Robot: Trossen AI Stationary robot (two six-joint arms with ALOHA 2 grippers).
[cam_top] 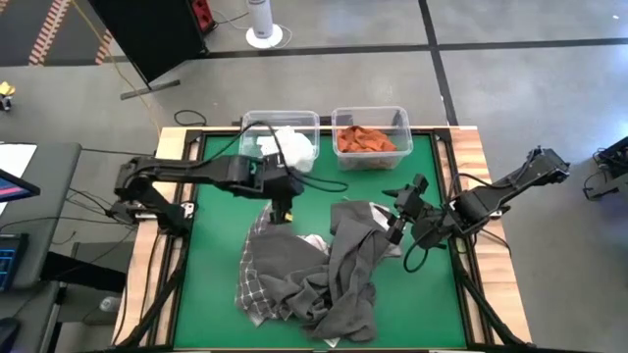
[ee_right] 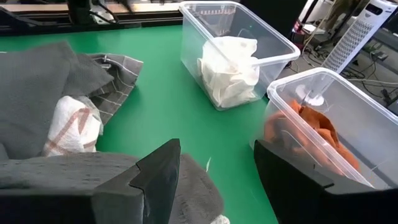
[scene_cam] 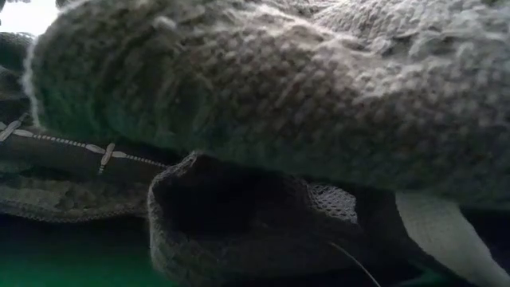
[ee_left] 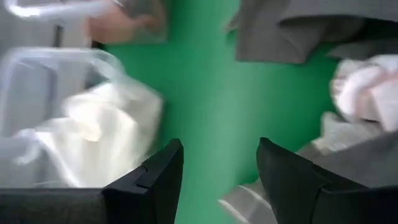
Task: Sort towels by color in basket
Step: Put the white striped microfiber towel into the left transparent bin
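- A green mat covers the table, with wooden edging at its sides and a grey floor beyond.
- Two clear plastic bins stand side by side at the far edge: the left bin holds a white towel, the right bin an orange towel.
- A heap of towels lies mid-mat: dark grey ones, a grey-and-white checked towel at its left side, and a white towel with reddish stripes tucked among them.
- The left arm stretches across the mat, elbow bent; the left gripper points down high over the heap's far-left corner, fingers apart and empty.
- The right arm reaches in from the right edge; the right gripper hovers high at the heap's right side, fingers spread, nothing between them.
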